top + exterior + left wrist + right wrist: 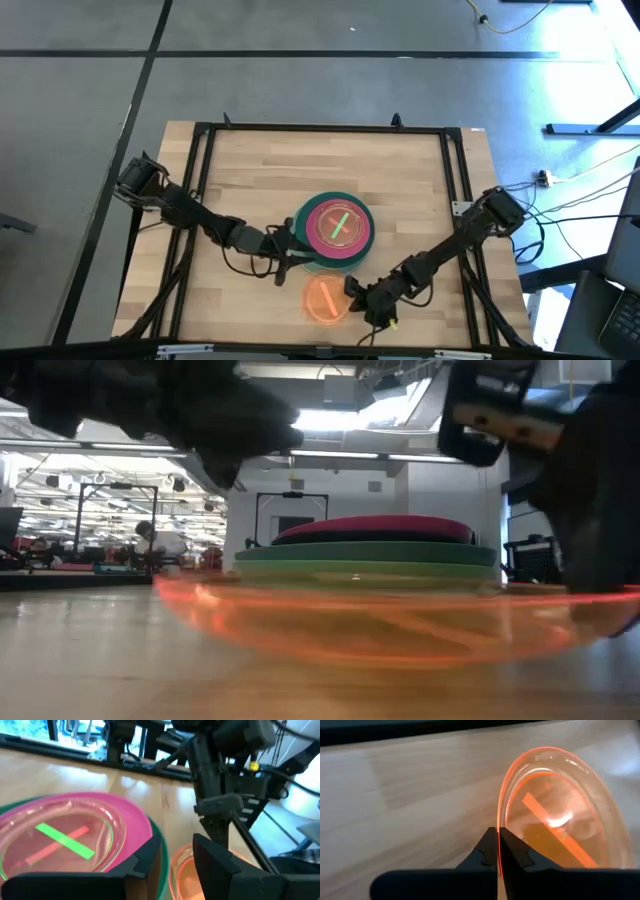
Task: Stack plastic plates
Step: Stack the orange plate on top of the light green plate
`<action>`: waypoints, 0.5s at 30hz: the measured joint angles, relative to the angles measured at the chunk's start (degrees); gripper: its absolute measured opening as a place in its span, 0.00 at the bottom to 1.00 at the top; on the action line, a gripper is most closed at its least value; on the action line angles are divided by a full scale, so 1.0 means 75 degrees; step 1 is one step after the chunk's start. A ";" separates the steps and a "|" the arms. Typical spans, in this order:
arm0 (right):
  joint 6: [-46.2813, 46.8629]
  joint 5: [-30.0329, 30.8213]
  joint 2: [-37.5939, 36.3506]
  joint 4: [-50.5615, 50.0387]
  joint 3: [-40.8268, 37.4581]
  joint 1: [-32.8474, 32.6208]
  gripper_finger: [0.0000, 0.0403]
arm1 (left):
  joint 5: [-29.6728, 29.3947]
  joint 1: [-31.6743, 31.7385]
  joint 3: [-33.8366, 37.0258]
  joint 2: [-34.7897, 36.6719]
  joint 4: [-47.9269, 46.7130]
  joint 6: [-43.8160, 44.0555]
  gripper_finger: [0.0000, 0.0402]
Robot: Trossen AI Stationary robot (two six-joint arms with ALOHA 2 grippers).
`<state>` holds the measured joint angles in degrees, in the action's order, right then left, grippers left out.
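A stack of plastic plates [337,228] stands mid-table: green and teal ones underneath, a magenta one [137,817] above, and a translucent pink one [65,837] with a lime cross on top. Near the front edge lies a small translucent orange plate [322,298], also seen in the low view [380,625]. My right gripper [352,290] is shut on its right rim. My left gripper [292,250] stands open beside the stack's near-left rim; in the left wrist view its fingers [145,862] have a gap between them. My right gripper pinches the orange plate's rim [498,836] between its two fingertips, on the plate's right side. The fingers come slanting down from the table's right. Only the thin rim lies between the tips. Whether the plate's base is off the table I cannot tell.
Black frame rails [320,128] run round the wooden table top. Bare wood shows at the far side [320,165] and to the left of the stack. My right arm [220,780] stands close in front of my left gripper.
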<state>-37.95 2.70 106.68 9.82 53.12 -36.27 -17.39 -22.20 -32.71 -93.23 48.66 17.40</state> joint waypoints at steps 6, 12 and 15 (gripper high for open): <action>-0.0055 0.0742 -0.0337 -0.0907 0.0506 -0.0194 0.00 | -0.0854 -0.0343 0.0000 0.0735 -0.0412 -0.0416 0.26; -0.0001 0.1368 -0.0783 -0.1577 0.0783 -0.0281 0.00 | -0.1418 -0.0537 -0.0005 0.1348 -0.0895 -0.0593 0.26; 0.0012 0.1389 -0.1044 -0.1584 0.0787 -0.0267 0.00 | -0.1419 -0.0584 -0.0006 0.1393 -0.0971 -0.0596 0.26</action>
<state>-37.85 13.12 98.85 -2.06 59.02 -38.27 -28.04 -26.58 -32.75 -82.78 41.38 12.93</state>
